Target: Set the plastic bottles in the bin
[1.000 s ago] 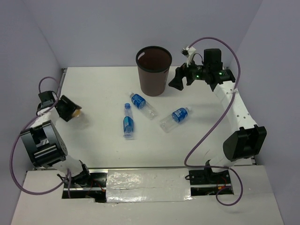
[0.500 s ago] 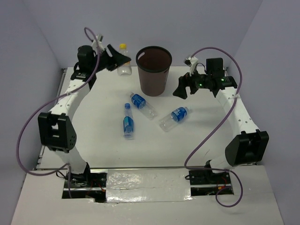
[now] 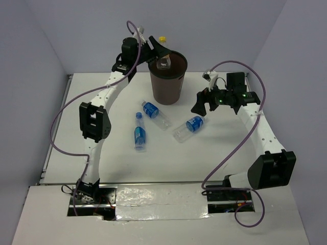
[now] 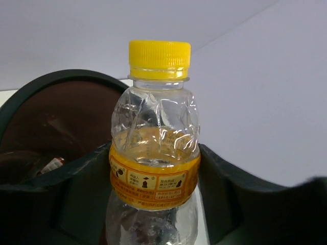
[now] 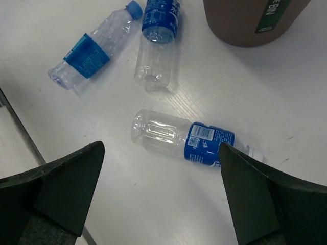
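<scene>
White table (image 3: pixel 112 153): carries the bin and three lying bottles; both arm bases sit at its near edge.
Brown bin (image 3: pixel 167 79) (image 5: pixel 245 20): stands upright toward the far side of the table, mouth open, darker rim.
Left gripper (image 3: pixel 161 52) (image 4: pixel 155 176): raised at the bin's far-left rim, its two fingers opening on either side of the yellow-capped bottle at the label band.
Right gripper (image 3: pixel 201 104) (image 5: pixel 161 153): jaws spread wide with nothing in them, hovering above the right-hand bottle, to the right of the bin.
Yellow-capped bottle (image 3: pixel 163 62) (image 4: pixel 156 122): clear, crumpled, orange label, upright over the bin's mouth.
Right-hand bottle (image 3: pixel 190 127) (image 5: pixel 189 140): blue label, on its side, near the bin's base.
Middle bottle (image 3: pixel 156 113) (image 5: pixel 156 46): blue label, lying slantwise in front of the bin.
Left-hand bottle (image 3: pixel 139 131) (image 5: pixel 89 51): blue label, lying just beside the middle bottle, cap toward the far side.
</scene>
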`<action>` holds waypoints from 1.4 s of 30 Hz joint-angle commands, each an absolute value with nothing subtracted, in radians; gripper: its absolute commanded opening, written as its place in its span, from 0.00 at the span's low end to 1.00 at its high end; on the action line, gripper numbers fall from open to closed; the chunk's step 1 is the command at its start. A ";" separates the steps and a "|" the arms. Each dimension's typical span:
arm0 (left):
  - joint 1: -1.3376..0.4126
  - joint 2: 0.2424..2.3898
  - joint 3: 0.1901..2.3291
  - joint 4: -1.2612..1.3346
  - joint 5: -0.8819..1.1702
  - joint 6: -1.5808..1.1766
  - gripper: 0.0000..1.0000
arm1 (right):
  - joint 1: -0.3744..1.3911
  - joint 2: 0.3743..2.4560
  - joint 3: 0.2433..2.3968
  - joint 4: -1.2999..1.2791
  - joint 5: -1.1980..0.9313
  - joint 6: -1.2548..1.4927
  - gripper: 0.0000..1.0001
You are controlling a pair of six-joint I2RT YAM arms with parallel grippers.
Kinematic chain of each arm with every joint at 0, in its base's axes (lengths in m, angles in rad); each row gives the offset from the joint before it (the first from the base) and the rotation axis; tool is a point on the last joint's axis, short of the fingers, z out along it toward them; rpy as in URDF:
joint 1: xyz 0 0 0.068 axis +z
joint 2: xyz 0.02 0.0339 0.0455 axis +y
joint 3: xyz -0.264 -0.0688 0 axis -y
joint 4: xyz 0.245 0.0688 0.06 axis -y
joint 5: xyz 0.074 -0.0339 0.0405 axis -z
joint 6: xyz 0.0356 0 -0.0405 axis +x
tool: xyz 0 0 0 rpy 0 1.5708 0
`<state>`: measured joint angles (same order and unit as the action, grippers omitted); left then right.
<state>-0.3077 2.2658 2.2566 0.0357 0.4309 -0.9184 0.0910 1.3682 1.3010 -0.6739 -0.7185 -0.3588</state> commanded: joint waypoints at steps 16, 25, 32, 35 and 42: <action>-0.337 2.181 2.356 0.003 0.325 -0.836 0.99 | 0.132 1.477 1.275 -0.992 -0.873 -1.146 1.00; -0.311 1.873 2.014 -0.112 0.262 -0.660 0.99 | 0.253 1.555 1.204 -0.957 -0.614 -1.683 1.00; -0.224 1.491 1.588 -0.172 0.210 -0.609 0.99 | 0.334 1.678 1.221 -0.879 -0.500 -1.721 1.00; -0.198 1.370 1.430 -0.204 0.198 -0.595 0.99 | 0.367 1.733 1.230 -0.845 -0.447 -1.707 0.98; -0.140 1.145 1.091 -0.229 0.146 -0.649 0.99 | 0.403 1.819 1.241 -0.758 -0.391 -1.634 0.90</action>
<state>-0.1616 1.2098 1.1622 -0.2184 0.1780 -0.6327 0.3893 1.8030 1.2156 -0.8223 -0.4294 -1.6611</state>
